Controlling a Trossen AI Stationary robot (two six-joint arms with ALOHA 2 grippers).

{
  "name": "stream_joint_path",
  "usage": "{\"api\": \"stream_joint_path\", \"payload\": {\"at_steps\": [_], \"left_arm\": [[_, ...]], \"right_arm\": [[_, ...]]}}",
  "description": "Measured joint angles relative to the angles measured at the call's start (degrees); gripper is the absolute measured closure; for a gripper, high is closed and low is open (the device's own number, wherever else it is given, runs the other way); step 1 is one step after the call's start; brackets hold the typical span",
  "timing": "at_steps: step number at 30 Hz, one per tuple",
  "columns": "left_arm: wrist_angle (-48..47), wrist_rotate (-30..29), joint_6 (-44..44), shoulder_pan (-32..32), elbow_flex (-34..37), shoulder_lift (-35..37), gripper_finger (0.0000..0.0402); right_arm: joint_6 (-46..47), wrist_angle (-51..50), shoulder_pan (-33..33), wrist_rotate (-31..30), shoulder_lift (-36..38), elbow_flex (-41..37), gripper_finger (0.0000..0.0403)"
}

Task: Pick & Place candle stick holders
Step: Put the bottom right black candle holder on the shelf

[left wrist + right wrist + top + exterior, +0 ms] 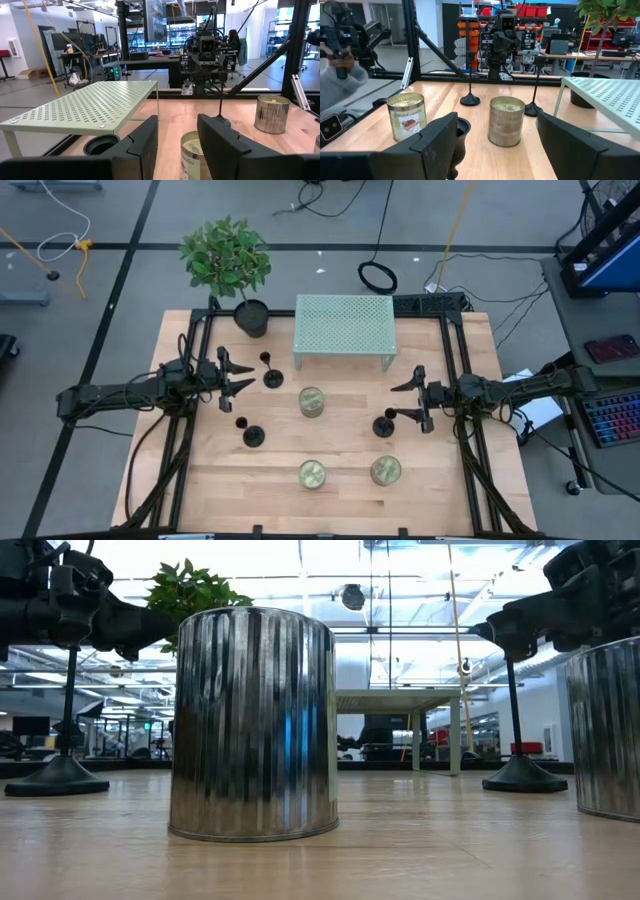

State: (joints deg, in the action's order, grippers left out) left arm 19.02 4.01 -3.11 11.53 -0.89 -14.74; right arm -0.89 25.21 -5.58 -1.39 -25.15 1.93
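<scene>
Hovering left gripper (243, 376): fingers partly open, empty, beside one holder (271, 371)
Second holder (251, 433): standing toward the surface's (440, 500) front
Third holder (384, 424): touching nothing, just beside right gripper (399, 400), jaws wide, empty

1. Three black candle stick holders: one (272, 372) near the counter's back edge, one (251, 433) left of centre, one (384, 423) towards the right edge.
2. Three jar candles (311, 401), (312, 474), (386, 471).
3. One potted plant (232, 265).
4. One perforated green shelf (344, 328).
</scene>
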Motion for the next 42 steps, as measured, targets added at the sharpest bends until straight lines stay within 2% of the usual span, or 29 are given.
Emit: {"api": "stream_joint_path", "payload": {"at_steps": [14,19,21,27,32,42], "left_arm": [[-0.91,-0.02,0.3,0.0,0.0,0.01,0.0256],[-1.26,-0.02,0.38,0.0,0.0,0.01,0.0256],[-1.33,-0.02,0.44,0.0,0.0,0.0,0.0256],[-1.31,-0.02,0.44,0.0,0.0,0.0,0.0256],[-1.28,-0.02,0.44,0.01,0.0,0.02,0.0256],[-1.28,-0.02,0.42,0.0,0.0,0.02,0.0256]], "right_arm": [[-5.69,5.79,-0.02,0.53,0.66,0.0,0.0132],[0.33,3.39,-0.04,9.23,0.07,0.0,0.0132],[2.35,1.53,-0.09,10.73,-0.52,0.0,0.0131],[3.23,-0.39,-0.09,2.83,-3.04,0.0,0.0131],[3.47,-0.25,-0.27,3.09,-5.39,0.0,0.013],[10.53,3.04,-0.5,2.73,-14.29,-0.02,0.013]]}}
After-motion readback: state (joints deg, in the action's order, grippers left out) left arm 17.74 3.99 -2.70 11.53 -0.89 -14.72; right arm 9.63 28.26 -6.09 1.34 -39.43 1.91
